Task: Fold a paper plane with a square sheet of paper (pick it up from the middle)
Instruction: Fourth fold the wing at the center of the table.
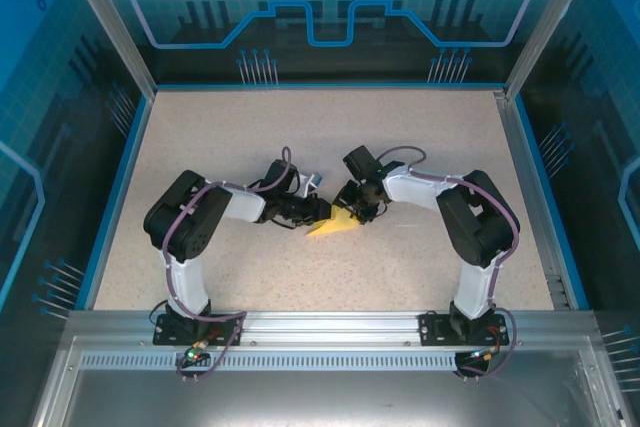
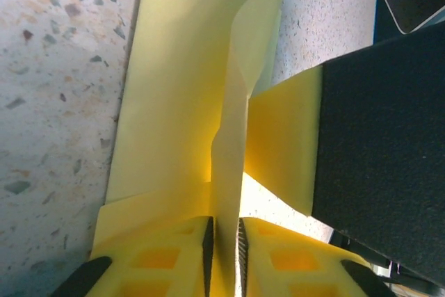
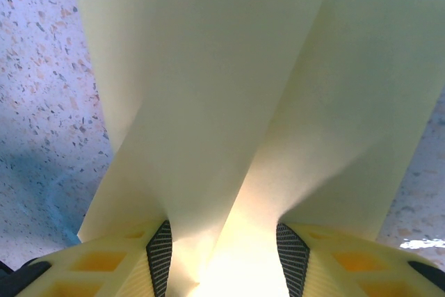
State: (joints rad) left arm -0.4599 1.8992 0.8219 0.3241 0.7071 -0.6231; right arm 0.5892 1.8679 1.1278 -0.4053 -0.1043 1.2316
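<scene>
"What was the left gripper [image 1: 318, 211] doing?"

"It reached in from the left, and its pads [image 2: 207, 250] were slightly apart and opening, with a thin upright ridge of the sheet of paper [image 1: 333, 226] between them. I judged the pads were there to keep that raised fold standing while the rest was worked."

"And the sheet itself?"

"It sat at the middle of the table [image 1: 250, 127], between the two grippers, partly folded. In the top view it looked like a small yellow wedge. Part of it lay flat on the speckled surface, and one flap rose off it. It was no finished plane yet."

"Then the right side?"

"The right gripper [image 1: 352, 209] faced the left one closely across the sheet. Its pads [image 3: 159, 252] stood well apart, with paper running between them. The gap was far wider than the paper, so I read them as open, straddling it and not clamping it."

"Why so close together?"

"Probably so one could anchor while the other set a crease. A tug from either risked tearing thin paper."
</scene>
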